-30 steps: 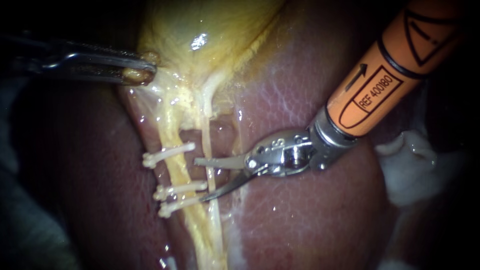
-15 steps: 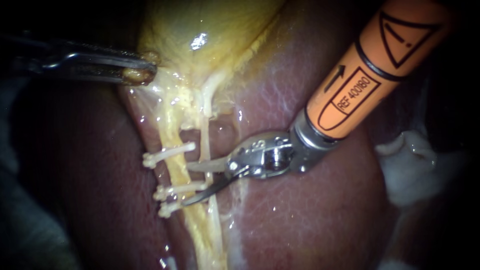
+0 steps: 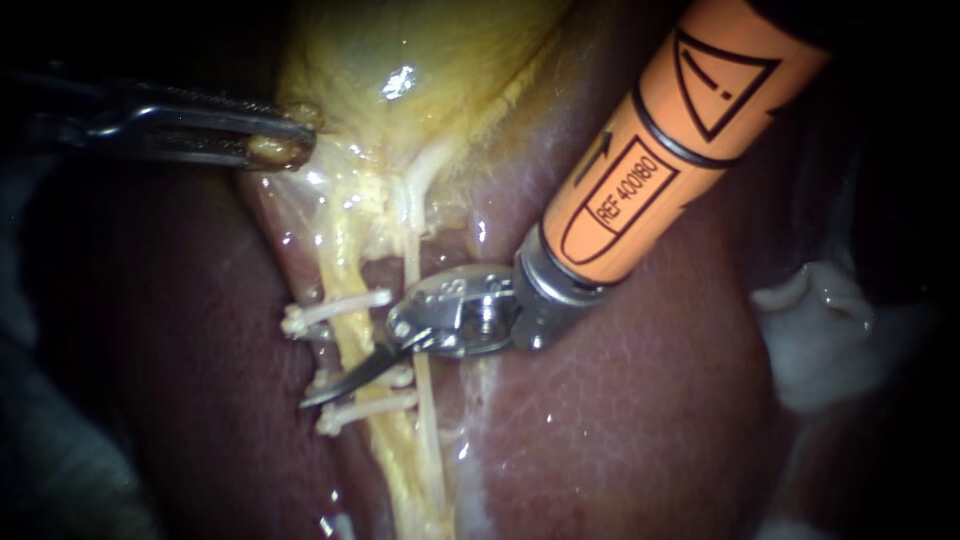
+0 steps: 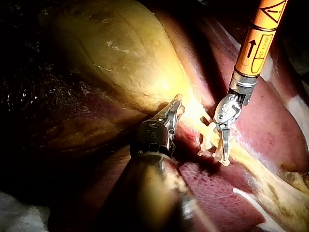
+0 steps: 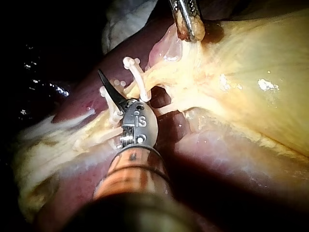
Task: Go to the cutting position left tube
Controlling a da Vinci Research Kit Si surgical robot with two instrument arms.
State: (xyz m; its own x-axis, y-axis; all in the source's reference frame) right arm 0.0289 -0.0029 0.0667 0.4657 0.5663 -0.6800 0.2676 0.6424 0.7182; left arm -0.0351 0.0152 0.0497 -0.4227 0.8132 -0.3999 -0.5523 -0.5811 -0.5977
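Observation:
The yellow left tube [image 3: 348, 345] runs down from the gallbladder [image 3: 420, 60] and carries three white clips: one upper clip [image 3: 335, 308] and two lower clips [image 3: 365, 408]. A thin pale right tube [image 3: 427, 410] lies beside it. My right instrument [image 3: 335, 375], with an orange shaft and scissor blades, reaches across the left tube between the upper clip and the lower pair. One dark blade lies over the tube; the other is hidden behind it, so the blades stand open around the tube. My left instrument [image 3: 285, 140] is shut on gallbladder tissue and holds it toward the left.
Reddish liver [image 3: 620, 420] surrounds the tubes. A white gauze wad [image 3: 820, 330] lies at the right. In the left wrist view the right instrument's blades [image 4: 224, 145] sit among the clips, just ahead of my left instrument [image 4: 174, 108].
My right instrument has moved left, from beside the right tube onto the left tube. Its blades now straddle the left tube between the clips. The left instrument has not moved.

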